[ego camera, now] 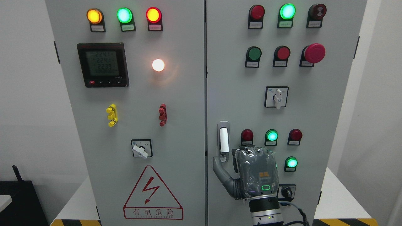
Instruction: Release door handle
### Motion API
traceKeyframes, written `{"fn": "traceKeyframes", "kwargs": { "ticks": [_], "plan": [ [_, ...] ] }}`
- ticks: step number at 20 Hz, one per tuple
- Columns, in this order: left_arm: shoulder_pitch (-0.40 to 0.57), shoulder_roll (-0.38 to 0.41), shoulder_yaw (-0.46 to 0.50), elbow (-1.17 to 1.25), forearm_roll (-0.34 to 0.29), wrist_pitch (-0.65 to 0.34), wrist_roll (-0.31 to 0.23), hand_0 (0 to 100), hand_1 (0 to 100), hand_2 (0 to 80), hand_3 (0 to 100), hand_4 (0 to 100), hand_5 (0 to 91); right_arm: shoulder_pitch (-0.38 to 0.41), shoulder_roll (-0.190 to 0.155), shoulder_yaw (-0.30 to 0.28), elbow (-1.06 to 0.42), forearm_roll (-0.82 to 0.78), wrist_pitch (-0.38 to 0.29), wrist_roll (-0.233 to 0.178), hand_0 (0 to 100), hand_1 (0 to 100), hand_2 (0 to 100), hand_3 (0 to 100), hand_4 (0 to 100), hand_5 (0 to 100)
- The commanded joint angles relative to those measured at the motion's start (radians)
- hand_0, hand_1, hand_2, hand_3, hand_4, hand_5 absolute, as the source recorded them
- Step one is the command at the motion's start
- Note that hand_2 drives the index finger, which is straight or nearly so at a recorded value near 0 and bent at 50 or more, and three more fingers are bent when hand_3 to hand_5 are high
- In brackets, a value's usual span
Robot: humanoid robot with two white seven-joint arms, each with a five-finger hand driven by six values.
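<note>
On the black-framed digital meter (103,65) set in the left grey cabinet door, three rows of digits are shown, roughly 2241, 2241 and 2239; a fourth row is too small to be read. Below, the red triangular lightning warning sign (153,193) is marked 有电危险. The small white labels under the lamps cannot be read.
</note>
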Motion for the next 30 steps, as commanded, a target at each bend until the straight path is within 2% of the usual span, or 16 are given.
{"fn": "traceKeyframes", "kwargs": {
  "ticks": [1, 30],
  "plan": [
    [0.001, 0.000, 0.011, 0.017, 0.000, 0.001, 0.000, 12, 39, 0.0, 0, 0, 0.0, -0.015, 0.000, -0.007, 0.022, -0.001, 0.001, 0.000, 37, 4, 99, 100, 91, 92],
    [-0.001, 0.000, 0.011, 0.017, 0.000, 0.001, 0.000, 12, 39, 0.0, 0, 0, 0.0, -0.041, 0.001, -0.015, 0.051, -0.005, 0.011, 0.000, 36, 10, 99, 100, 92, 92]
  ]
}}
